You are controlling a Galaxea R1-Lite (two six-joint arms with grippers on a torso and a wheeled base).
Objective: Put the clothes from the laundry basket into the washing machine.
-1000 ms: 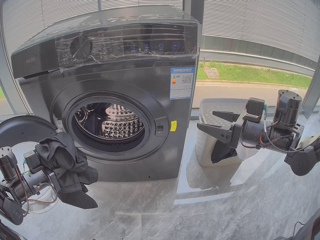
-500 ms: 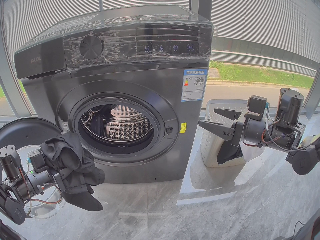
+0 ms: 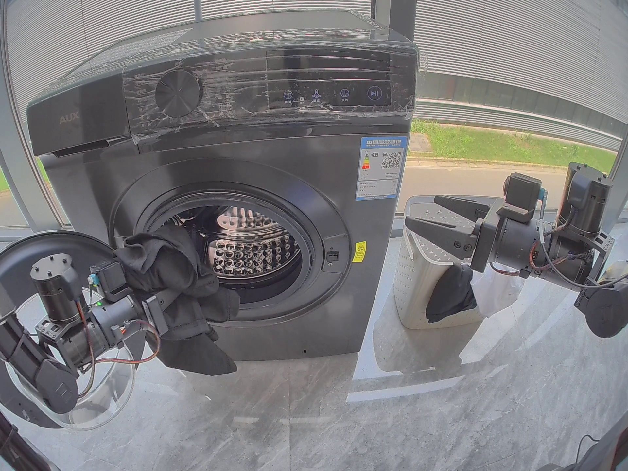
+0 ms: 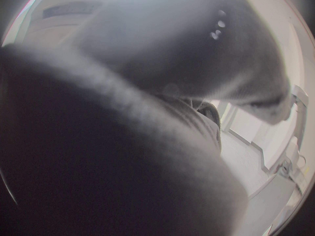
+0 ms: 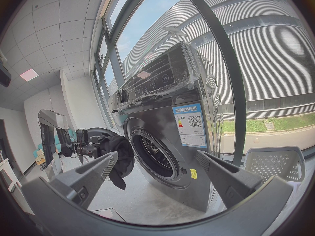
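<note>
One washing machine [image 3: 275,158] stands against the window wall. Its single round door [image 3: 19,263] is swung wide to the left, and the drum [image 3: 252,250] shows bare metal inside. One white laundry basket [image 3: 415,282] sits on the floor just to the machine's right.

I count two dark garments. The first dark garment [image 3: 173,276] is bunched in the left gripper [image 3: 163,305], which grips it with its fingers buried under the cloth. The bundle hangs at the left edge of the door opening. Its upper folds lie over the rim, and its tail dangles in front of the machine's lower panel. The second dark garment [image 3: 451,292] droops over the basket's near rim, partly inside and partly out.

The right gripper [image 3: 437,220] hovers above the basket with its two jaws spread apart, holding nothing.
</note>
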